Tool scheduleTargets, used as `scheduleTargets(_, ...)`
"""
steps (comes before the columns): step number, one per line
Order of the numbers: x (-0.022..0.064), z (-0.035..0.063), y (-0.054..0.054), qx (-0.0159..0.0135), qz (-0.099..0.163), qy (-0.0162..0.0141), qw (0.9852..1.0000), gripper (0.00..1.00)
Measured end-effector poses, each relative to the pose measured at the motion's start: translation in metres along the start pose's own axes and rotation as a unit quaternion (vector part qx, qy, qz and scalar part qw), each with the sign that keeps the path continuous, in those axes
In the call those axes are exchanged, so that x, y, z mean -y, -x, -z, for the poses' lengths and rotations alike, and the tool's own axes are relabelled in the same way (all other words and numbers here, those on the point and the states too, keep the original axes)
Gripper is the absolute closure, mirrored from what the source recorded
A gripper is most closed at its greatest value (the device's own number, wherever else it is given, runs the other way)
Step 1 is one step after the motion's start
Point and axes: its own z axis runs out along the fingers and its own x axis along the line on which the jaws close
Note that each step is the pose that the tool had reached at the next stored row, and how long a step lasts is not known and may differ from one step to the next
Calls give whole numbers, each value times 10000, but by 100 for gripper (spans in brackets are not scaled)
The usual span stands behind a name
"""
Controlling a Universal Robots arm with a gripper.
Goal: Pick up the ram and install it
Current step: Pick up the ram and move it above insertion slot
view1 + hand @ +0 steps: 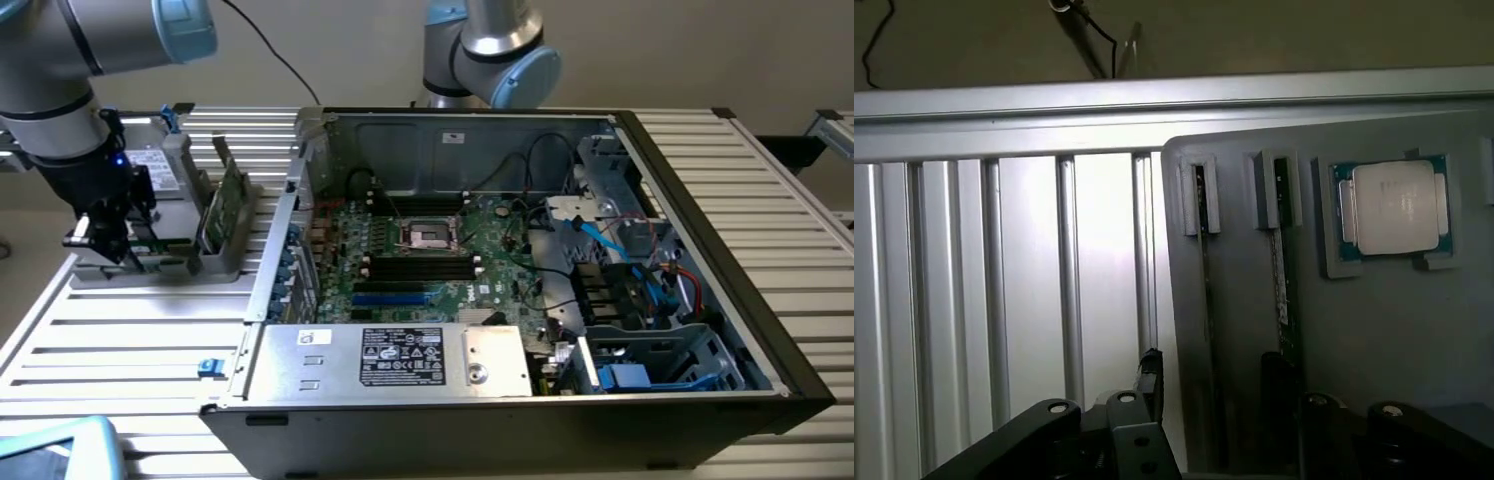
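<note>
The ram (227, 203) is a thin green stick standing on edge in a grey holder (160, 265), at the exterior view's left, beside the computer case. In the wrist view I look down on it edge-on, as a thin line (1283, 285) in one slot of the holder (1374, 330). A second thin dark edge (1202, 300) sits in the neighbouring slot. My gripper (114, 245) hangs over the holder, open and holding nothing. Its dark fingers (1149, 385) straddle that neighbouring slot in the wrist view, gripper (1214, 400). The black memory slots (420, 265) lie on the motherboard inside the case.
A silver processor chip (1394, 208) rests in a pocket of the holder. The open case (534, 300) holds a power supply (400, 355), cables and a drive cage. A second robot arm (487, 50) stands behind the case. The table top (120, 340) is slatted metal.
</note>
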Motion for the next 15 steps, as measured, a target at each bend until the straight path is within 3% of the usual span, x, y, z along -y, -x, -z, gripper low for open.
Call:
scheduleTargets(8,5,-75,-2,-1,1,1,10000,47)
scheduleTargets(10,6,-96,-1,0,1,0,10000,56)
scheduleTargets(12,5,-102,-1,-2,1,3,10000,56)
scheduleTargets(13,5,-102,-1,-2,1,3,10000,63)
scheduleTargets(15,6,-112,-1,0,1,1,10000,63)
